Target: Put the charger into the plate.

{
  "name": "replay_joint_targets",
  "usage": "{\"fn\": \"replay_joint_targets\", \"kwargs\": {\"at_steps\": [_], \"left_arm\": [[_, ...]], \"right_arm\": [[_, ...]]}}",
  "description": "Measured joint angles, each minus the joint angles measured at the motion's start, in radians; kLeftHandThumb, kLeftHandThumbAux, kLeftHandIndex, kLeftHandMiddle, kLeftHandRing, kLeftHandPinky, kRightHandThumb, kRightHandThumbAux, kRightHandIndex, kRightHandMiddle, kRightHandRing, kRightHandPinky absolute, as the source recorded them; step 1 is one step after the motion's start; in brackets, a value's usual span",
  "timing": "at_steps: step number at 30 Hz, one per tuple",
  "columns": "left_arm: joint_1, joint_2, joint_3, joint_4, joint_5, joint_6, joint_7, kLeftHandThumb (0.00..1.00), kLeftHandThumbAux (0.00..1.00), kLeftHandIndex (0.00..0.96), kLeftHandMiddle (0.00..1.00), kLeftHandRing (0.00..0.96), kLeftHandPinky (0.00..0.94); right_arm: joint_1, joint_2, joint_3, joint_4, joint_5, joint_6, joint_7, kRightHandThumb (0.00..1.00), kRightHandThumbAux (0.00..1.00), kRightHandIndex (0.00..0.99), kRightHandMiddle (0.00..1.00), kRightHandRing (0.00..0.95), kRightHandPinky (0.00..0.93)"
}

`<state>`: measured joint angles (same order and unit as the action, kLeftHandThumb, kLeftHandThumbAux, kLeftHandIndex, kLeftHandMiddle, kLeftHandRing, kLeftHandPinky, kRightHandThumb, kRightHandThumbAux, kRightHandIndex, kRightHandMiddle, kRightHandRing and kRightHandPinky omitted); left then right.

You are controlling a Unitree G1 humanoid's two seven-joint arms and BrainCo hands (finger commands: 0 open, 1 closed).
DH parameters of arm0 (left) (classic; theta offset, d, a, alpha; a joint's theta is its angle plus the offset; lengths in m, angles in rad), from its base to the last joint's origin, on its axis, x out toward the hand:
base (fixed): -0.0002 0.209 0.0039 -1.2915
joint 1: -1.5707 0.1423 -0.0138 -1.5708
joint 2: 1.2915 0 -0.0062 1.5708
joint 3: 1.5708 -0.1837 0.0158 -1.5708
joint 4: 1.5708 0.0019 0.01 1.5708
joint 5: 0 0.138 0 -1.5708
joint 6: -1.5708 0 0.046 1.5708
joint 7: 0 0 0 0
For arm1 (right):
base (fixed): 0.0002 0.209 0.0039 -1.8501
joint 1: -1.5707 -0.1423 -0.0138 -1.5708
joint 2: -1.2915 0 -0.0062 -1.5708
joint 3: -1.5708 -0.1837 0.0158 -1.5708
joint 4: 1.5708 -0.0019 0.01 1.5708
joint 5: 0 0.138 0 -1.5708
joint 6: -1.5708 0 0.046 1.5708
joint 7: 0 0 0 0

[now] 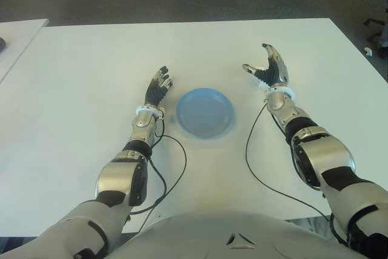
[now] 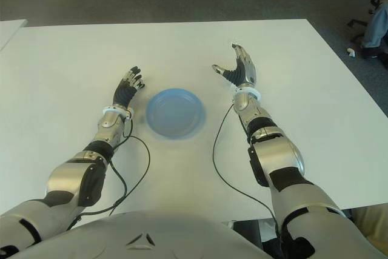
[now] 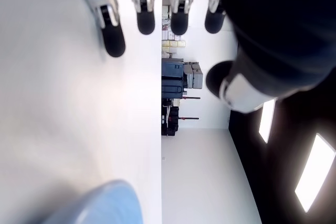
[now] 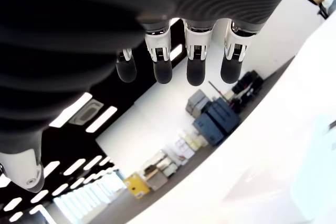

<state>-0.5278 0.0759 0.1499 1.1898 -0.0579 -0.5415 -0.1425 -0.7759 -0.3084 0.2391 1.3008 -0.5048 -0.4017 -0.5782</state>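
In the left eye view a round blue plate (image 1: 204, 112) lay on the white table (image 1: 91, 65), and nothing lay in it. The left hand (image 1: 158, 88) showed just to the left of the plate, fingers stretched forward and relaxed, holding nothing. The right hand (image 1: 271, 68) stood to the right of the plate and a little beyond it, raised with the palm turned inward, fingers spread and the thumb set apart, also holding nothing. Black cables (image 1: 171, 168) trailed over the table from both forearms on the near side of the plate. The white charger could be partly seen on the table, behind the right hand's thumb. The right eye view gave the same layout: the plate between the two hands, each hand open and apart from the plate's rim. In the left wrist view the fingertips (image 3: 113, 38) of the left hand hung straight with nothing between them, and the plate's blue edge (image 3: 105, 203) showed close by on the table. In the right wrist view the four fingers (image 4: 161, 69) of the right hand were extended and held nothing, with distant office furniture (image 4: 215, 116) beyond them.
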Motion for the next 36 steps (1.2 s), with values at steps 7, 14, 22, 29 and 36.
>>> {"fn": "replay_joint_targets", "kwargs": {"at_steps": [7, 14, 22, 29, 36], "left_arm": [[0.004, -0.004, 0.000, -0.003, 0.000, -0.005, 0.002, 0.005, 0.663, 0.000, 0.000, 0.000, 0.022], [0.008, -0.007, 0.000, -0.007, 0.000, -0.010, 0.002, 0.005, 0.638, 0.005, 0.008, 0.003, 0.034], [0.024, -0.008, 0.002, -0.021, -0.004, -0.014, -0.010, 0.010, 0.617, 0.015, 0.021, 0.011, 0.040], [0.037, -0.008, 0.003, -0.037, -0.015, -0.014, -0.047, 0.011, 0.598, 0.029, 0.032, 0.019, 0.042], [0.050, -0.005, 0.003, -0.047, -0.028, -0.020, -0.091, 0.011, 0.599, 0.036, 0.032, 0.019, 0.037]], "right_arm": [[-0.001, -0.016, 0.093, 0.038, -0.090, 0.133, -0.043, 0.350, 0.341, 0.000, 0.002, 0.002, 0.002], [-0.001, -0.029, 0.154, 0.051, -0.140, 0.228, 0.018, 0.341, 0.237, 0.000, 0.000, 0.000, 0.000], [-0.001, -0.042, 0.180, 0.065, -0.153, 0.281, 0.119, 0.333, 0.191, 0.000, 0.000, 0.000, 0.000], [0.006, -0.042, 0.183, 0.067, -0.154, 0.292, 0.160, 0.310, 0.234, 0.000, 0.000, 0.000, 0.000], [0.024, -0.042, 0.186, 0.064, -0.154, 0.294, 0.158, 0.276, 0.276, 0.000, 0.000, 0.000, 0.000]]}}
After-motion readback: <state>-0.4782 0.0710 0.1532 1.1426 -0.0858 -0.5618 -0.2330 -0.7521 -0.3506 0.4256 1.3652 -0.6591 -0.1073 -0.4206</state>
